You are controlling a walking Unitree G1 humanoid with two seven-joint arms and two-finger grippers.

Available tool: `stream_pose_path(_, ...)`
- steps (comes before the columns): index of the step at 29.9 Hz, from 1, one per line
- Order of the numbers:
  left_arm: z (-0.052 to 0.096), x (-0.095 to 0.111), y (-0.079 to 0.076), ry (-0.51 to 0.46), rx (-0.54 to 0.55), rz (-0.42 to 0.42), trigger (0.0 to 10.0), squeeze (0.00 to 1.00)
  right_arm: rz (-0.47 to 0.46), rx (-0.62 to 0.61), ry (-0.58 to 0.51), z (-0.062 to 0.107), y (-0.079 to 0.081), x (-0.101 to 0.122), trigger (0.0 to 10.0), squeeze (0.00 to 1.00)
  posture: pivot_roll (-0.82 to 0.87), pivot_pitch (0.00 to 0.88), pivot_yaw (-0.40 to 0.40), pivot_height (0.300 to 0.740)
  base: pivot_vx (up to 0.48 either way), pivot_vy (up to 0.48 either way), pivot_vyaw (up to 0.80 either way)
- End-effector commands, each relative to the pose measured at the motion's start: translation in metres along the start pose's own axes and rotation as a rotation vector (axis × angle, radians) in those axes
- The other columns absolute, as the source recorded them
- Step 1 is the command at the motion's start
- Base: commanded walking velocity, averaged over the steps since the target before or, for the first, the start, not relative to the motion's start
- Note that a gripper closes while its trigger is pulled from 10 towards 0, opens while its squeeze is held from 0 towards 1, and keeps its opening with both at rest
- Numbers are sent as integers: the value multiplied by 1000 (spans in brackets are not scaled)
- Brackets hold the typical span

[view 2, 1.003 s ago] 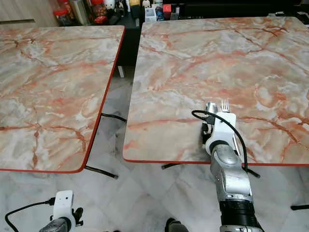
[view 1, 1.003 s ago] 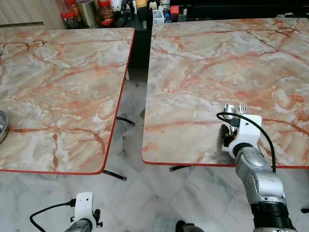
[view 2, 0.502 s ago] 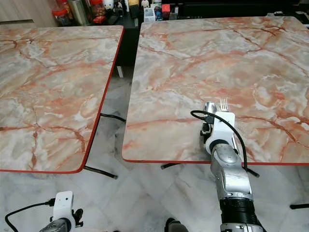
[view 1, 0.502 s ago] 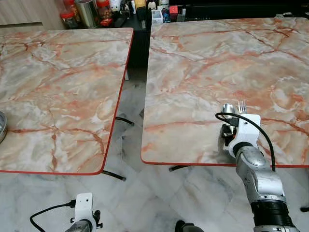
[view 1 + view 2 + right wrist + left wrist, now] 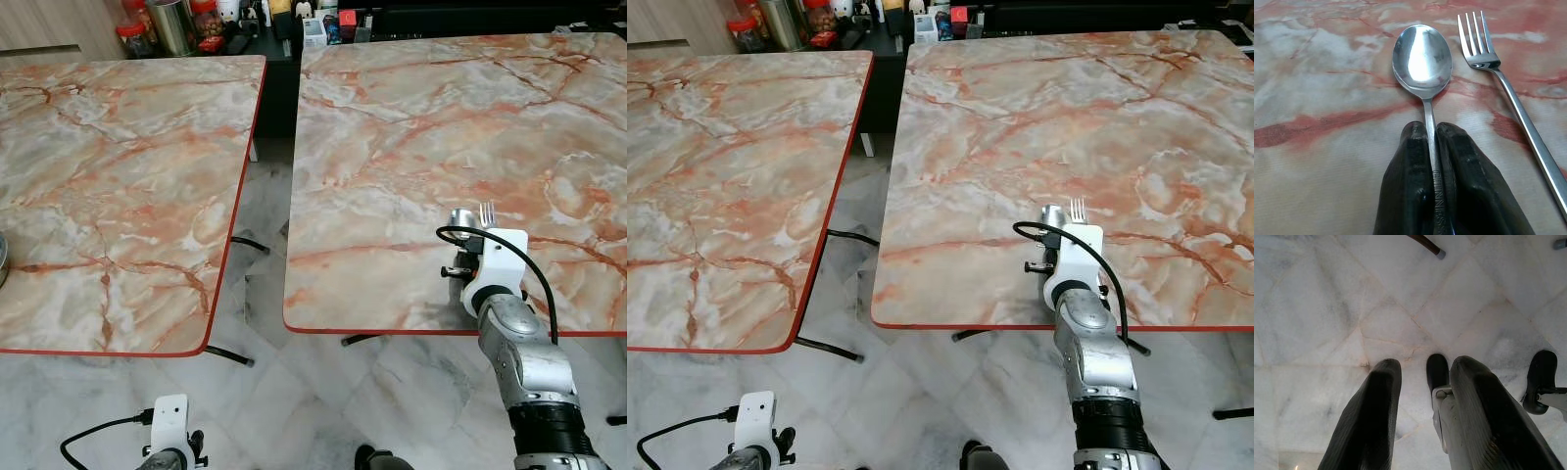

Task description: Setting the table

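I've got the right hand (image 5: 1431, 147) clamped on the spoon (image 5: 1422, 55), both black fingers (image 5: 1405, 186) pinching the handle just behind the bowl, out over the right-hand marble bench (image 5: 411, 147) near its front edge. The spoon's bowl faces up and sits low to the marble; whether it touches I can't tell. Just beside the spoon, on its far side from the bench's left edge, lies the fork (image 5: 1488, 58), flat, tines pointing away from me, parallel to the spoon and apart from it. That pairing reads to me as one place setting lined up at the seat edge, and the grip near the bowl is there to pick the spoon up. My left hand (image 5: 1420, 416) hangs idle over the tiled floor (image 5: 1327, 308), fingers spread apart, nothing between them.
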State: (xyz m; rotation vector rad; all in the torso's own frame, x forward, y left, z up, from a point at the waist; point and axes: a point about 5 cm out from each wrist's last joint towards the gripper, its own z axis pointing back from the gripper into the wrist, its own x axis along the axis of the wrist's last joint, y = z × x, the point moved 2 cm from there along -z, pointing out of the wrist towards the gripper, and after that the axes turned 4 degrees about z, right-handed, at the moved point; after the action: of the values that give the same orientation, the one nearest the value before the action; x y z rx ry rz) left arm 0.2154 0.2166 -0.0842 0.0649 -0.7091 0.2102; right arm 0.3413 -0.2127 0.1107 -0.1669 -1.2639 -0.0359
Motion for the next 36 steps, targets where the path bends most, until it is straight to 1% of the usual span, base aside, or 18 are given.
stream_pose_path(1,2,-12,5,44,15,16,10000,0,1,32,43,-1,8,-10,0,0,-77,195,54,740,0,0,0)
stream_pose_path(9,3,-14,7,51,21,13,10000,0,-1,38,31,-1,10,-8,0,0,-76,195,52,740,0,0,0)
stream_pose_path(10,3,-15,7,53,24,17,10000,0,14,35,-8,-1,10,-2,0,0,-73,195,52,740,0,0,0)
stream_pose_path(11,3,-16,7,58,28,25,10000,0,40,32,-74,0,12,11,10000,0,-73,195,52,740,0,0,0)
stream_pose_path(12,3,-18,8,68,32,34,10000,0,62,30,-185,3,15,32,10000,0,-74,196,55,740,0,0,0)
stream_pose_path(13,3,-18,8,68,32,34,10000,0,62,30,-185,3,15,32,10000,0,-74,196,55,740,0,0,0)
stream_pose_path(15,4,-20,9,73,33,42,10000,0,60,24,-300,7,17,56,10000,0,-74,195,55,740,0,418,0)
stream_pose_path(19,4,-20,9,72,31,36,10000,0,44,20,-358,9,17,69,10000,0,-71,195,54,740,0,480,0)
stream_pose_path(20,4,-20,9,72,31,36,10000,0,44,20,-358,9,17,69,10000,0,-71,195,54,740,0,480,0)
stream_pose_path(21,4,-20,9,72,31,36,10000,0,40,15,-397,10,17,76,10000,0,-71,195,54,740,0,480,0)
stream_pose_path(24,4,-20,9,74,32,36,10000,0,37,14,-423,11,17,81,10000,0,-71,195,54,740,0,480,0)
stream_pose_path(27,4,-21,9,76,33,35,10000,0,38,28,-436,12,21,82,10000,0,-71,195,54,740,0,480,0)
stream_pose_path(36,4,-21,11,79,38,32,10000,0,36,35,-436,11,27,83,10000,0,-67,196,56,740,0,480,0)
